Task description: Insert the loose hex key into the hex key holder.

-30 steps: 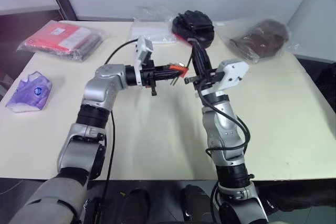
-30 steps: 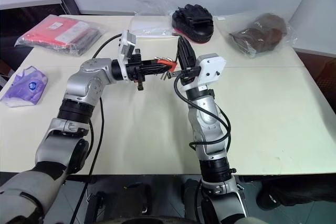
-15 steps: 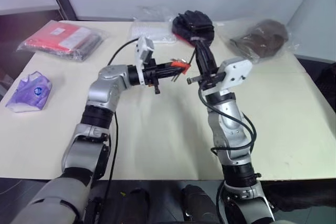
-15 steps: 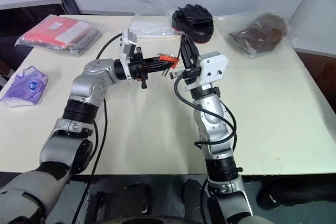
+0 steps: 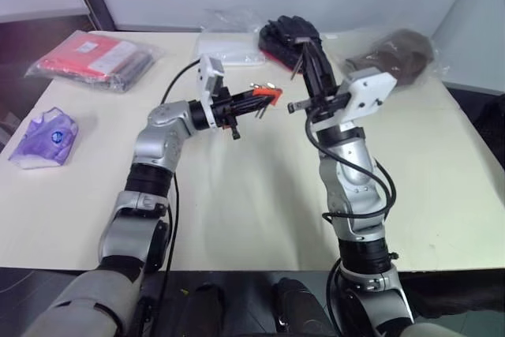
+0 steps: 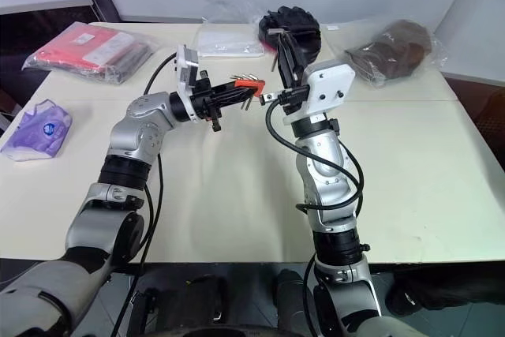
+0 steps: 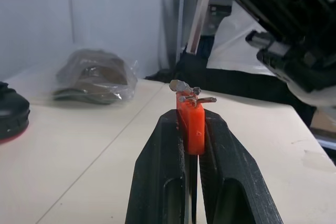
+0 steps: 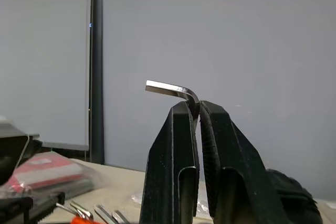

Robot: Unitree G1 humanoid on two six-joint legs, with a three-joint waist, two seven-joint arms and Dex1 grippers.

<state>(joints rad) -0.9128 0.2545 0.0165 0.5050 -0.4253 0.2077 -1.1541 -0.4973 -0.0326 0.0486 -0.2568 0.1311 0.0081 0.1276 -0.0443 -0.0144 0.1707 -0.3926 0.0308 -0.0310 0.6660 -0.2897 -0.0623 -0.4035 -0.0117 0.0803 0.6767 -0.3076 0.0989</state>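
A cream counter (image 5: 237, 195) seen from above, both robot arms raised over it. At the far left edge lies a purple bagged item (image 5: 43, 140), and behind it a red packet in clear plastic (image 5: 95, 57).

The left claw (image 5: 264, 99) reaches in from the left, its black fingers pressed together on the hex key holder (image 5: 267, 98) — a small orange-red block held in the air above the counter, with short grey keys (image 7: 188, 92) sticking out of its end. In the left wrist view the block sits squarely between the two fingers (image 7: 163, 171). Compared with a second ago, the holder has tilted up a little; it sits higher in the picture and its keys now point more toward the back of the counter.

To the right, the right claw (image 5: 304, 45) points up and away, pinching the loose hex key (image 8: 173, 91) at its bend. In the right wrist view the short bent end juts sideways just above the fingertips (image 8: 181, 111). A second ago this claw hung close beside the holder, nearly level with it — now it is higher and farther back, clearly apart from the orange block, standing in front of the black gloves (image 5: 288, 37).

Along the back edge lie a clear plastic bag (image 5: 229, 41) and, at the far right, a brown bagged bundle (image 5: 394, 57).
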